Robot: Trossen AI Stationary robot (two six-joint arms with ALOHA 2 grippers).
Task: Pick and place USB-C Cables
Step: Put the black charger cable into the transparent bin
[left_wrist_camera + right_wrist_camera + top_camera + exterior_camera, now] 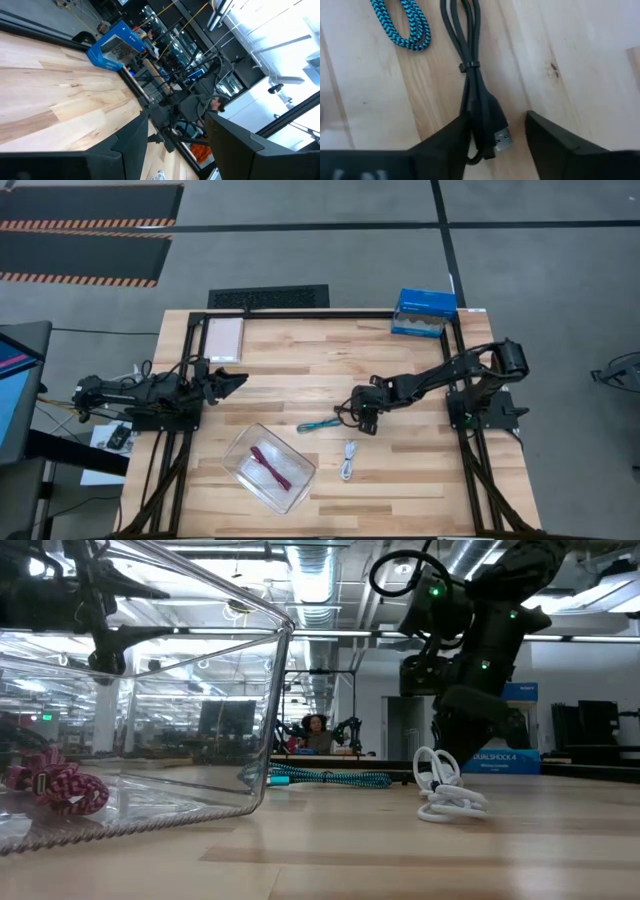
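Observation:
The dark maroon-black cable lies on the table with its plug ends between the open fingers of my right gripper, which is low over the table's middle. The teal cable lies just left of it, its looped end beside the dark cable. The white cable rests on the wood nearer the near edge. The magenta-pink cable lies in the clear tray. My left gripper waits open at the table's left, above the wood. My right gripper has its fingers on either side of the dark cable's plug end, coming from above and slanting. The cable lies flat on the table, close against one finger. I cannot tell whether they touch.
A blue box sits at the far right corner and a pale flat box at the far left. In the low view the tray wall fills the left, with the white cable to its right. Bare wood lies along the right side.

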